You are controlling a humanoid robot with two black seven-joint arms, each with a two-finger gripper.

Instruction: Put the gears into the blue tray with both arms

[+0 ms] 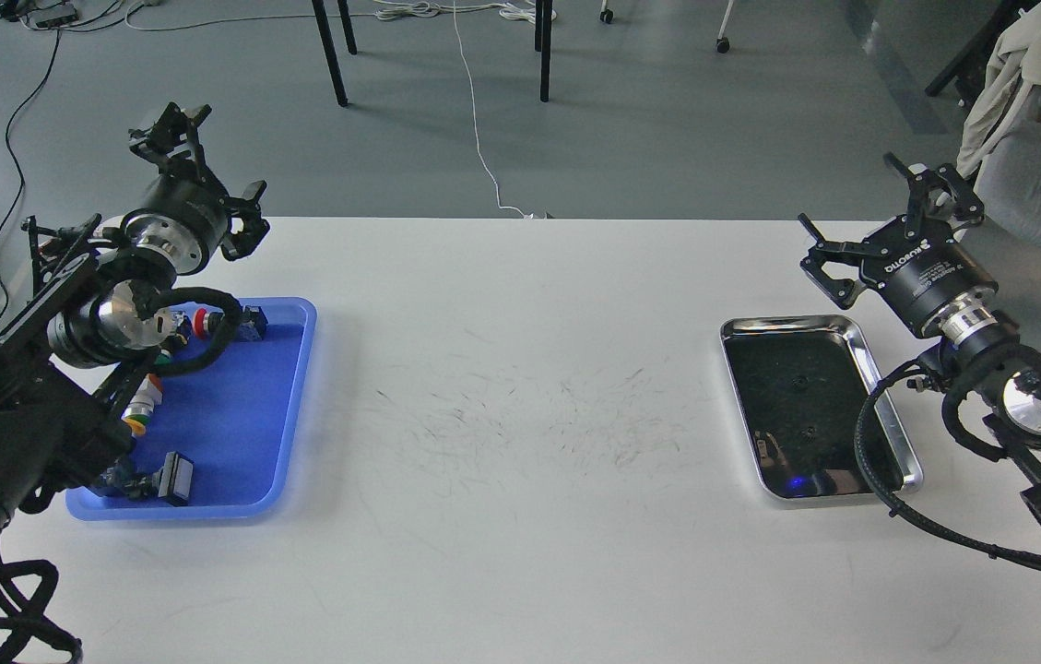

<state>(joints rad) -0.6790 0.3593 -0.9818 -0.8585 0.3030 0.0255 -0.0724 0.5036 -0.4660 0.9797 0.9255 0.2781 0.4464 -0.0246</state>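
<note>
White table: gears (798,380) in steel tray (889,406).

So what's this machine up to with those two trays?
It is meant to move two tiny black gears into the blue tray on its left. Right now both gears lie in the shiny steel tray on its right, untouched. The blue tray holds only some colourful push buttons. The left gripper and the right gripper are both raised above the white table, open and holding nothing.

gears (799,380) in steel tray (889,406), blue tray (234,415) left
</note>
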